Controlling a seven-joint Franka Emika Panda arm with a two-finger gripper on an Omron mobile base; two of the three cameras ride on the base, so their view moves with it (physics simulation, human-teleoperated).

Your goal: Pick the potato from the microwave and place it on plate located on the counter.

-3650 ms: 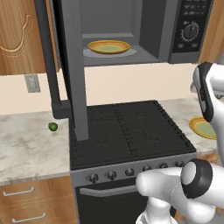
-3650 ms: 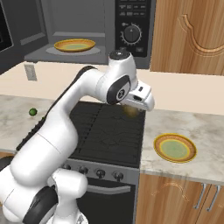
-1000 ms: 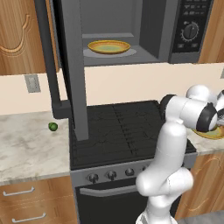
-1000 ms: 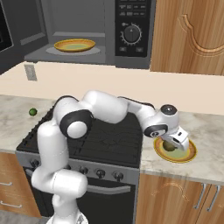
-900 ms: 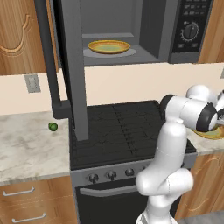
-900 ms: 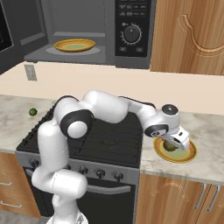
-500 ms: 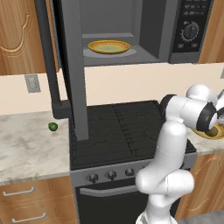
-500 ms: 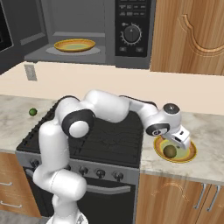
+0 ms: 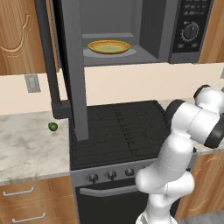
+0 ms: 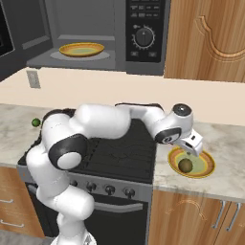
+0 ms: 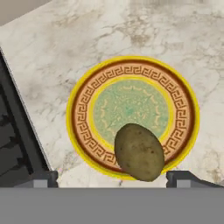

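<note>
Gripper point(image 11: 112, 179) fingertips spread wide, nothing clamped, held above plate point(image 11: 183, 114). Potato point(image 11: 139, 152) seen on plate, off-centre; in R base view, toward rim nearest counter point(image 10: 225, 185) front edge. Release judged done. Lift to be made straight up, slow, tips kept wide so potato isn't nudged over rim; sideways swing only once clear. Roll to be watched for.

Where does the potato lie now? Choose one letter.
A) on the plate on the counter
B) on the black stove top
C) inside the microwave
A: the potato lies on the plate on the counter, off its centre, between the gripper's parted fingertips in the hand view.
</note>
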